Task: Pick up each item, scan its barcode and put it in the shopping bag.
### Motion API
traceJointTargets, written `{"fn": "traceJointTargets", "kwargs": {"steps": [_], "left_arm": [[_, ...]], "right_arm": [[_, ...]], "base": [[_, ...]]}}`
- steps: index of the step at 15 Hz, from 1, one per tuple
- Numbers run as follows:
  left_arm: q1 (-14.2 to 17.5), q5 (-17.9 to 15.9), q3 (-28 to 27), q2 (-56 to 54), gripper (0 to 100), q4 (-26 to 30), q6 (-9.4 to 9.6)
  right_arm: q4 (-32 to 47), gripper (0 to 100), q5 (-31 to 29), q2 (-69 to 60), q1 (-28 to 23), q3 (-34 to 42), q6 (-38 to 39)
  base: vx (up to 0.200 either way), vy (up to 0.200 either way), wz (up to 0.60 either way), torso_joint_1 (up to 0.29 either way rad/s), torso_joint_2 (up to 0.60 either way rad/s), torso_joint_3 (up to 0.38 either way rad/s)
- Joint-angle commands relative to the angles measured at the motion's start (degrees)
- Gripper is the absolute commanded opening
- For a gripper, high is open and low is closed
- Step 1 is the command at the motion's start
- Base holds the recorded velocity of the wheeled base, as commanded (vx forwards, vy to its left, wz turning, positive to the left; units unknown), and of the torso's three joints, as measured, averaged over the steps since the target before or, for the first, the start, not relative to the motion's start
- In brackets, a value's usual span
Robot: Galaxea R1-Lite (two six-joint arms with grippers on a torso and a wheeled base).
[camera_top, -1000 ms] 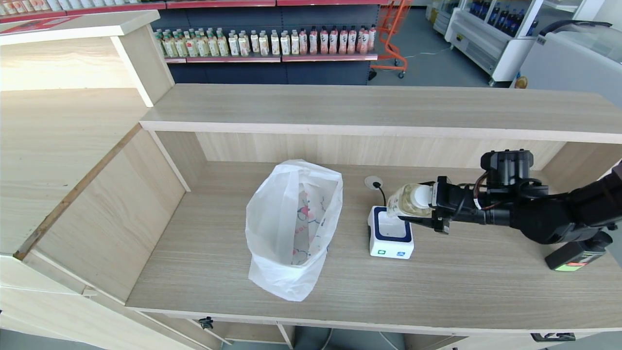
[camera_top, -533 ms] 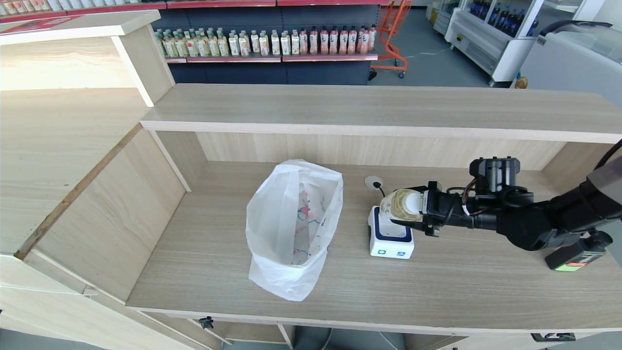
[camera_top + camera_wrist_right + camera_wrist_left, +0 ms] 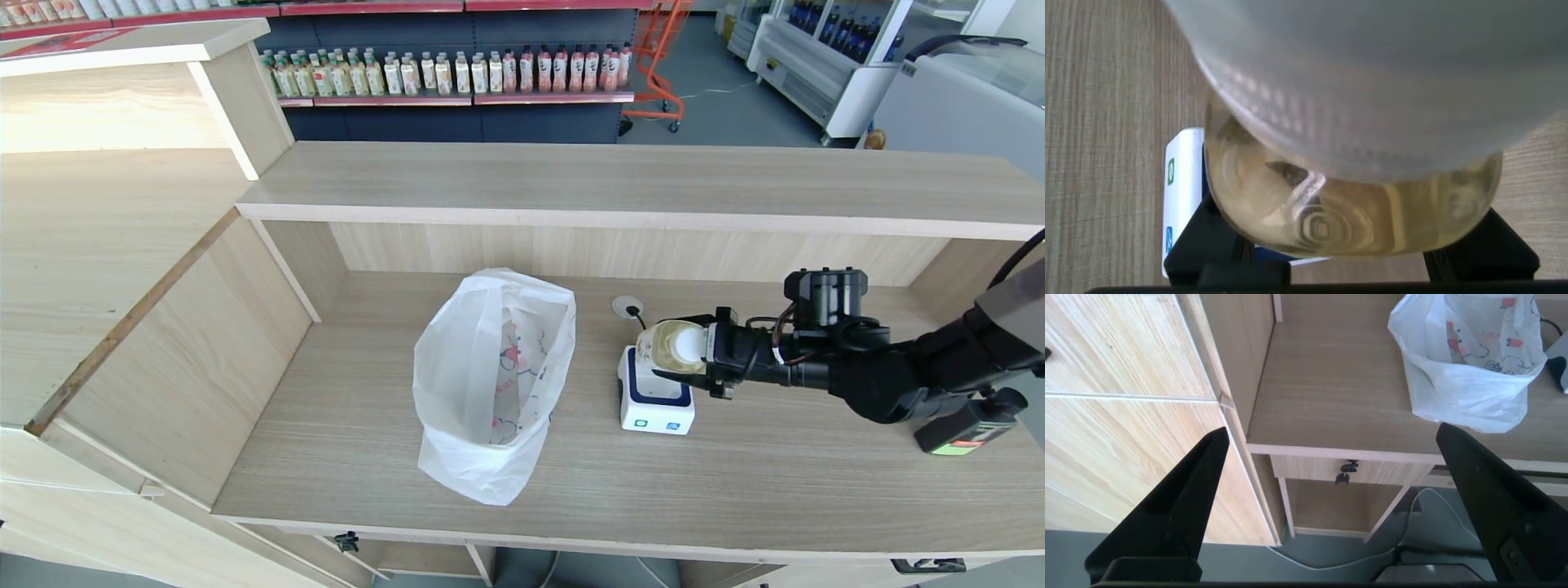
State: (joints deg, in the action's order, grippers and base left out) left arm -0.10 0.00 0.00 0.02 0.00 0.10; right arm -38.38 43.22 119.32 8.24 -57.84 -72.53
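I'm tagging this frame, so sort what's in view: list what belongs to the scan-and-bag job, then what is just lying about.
Job: bottle in the right tool, over the scanner; shopping bag, standing open.
Lying about: dark gadget at the counter's right end; cable hole behind the scanner; drinks shelf beyond the counter.

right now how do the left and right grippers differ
The left gripper is open and empty; the right gripper is shut on the bottle. The left gripper hangs out past the counter's near edge; the right gripper is above the scanner. Both are black.
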Motion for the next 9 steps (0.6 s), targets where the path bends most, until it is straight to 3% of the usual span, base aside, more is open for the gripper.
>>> {"fn": "traceJointTargets", "kwargs": {"steps": [1, 2, 5, 7, 9], "left_arm": [[-0.1, 0.0, 0.0, 0.0, 100, 0.0, -0.01], [0.0, 0.0, 0.0, 0.0, 100, 0.0, -0.01], [0.0, 0.0, 0.0, 0.0, 100, 0.0, -0.01], [0.0, 0.0, 0.0, 0.0, 100, 0.0, -0.01], [-0.1, 0.0, 0.0, 0.0, 100, 0.0, -0.01]], "right_arm": [[0.4, 0, -0.1, -0.6, 0.3, -0.2, 1.7], [0.3, 0, -0.1, -3.0, 0.8, 0.4, 6.7], [0.1, 0, -0.1, -14.7, 2.4, 2.1, 36.9], [0.1, 0, -0.1, -18.6, 2.4, 2.5, 52.8], [0.2, 0, -0.5, -20.4, 2.4, 2.8, 63.6]], "base": [[0.000, 0.000, 0.00, 0.000, 0.00, 0.000], [0.000, 0.000, 0.00, 0.000, 0.00, 0.000], [0.000, 0.000, 0.00, 0.000, 0.00, 0.000], [0.000, 0.000, 0.00, 0.000, 0.00, 0.000], [0.000, 0.000, 0.00, 0.000, 0.00, 0.000]]}}
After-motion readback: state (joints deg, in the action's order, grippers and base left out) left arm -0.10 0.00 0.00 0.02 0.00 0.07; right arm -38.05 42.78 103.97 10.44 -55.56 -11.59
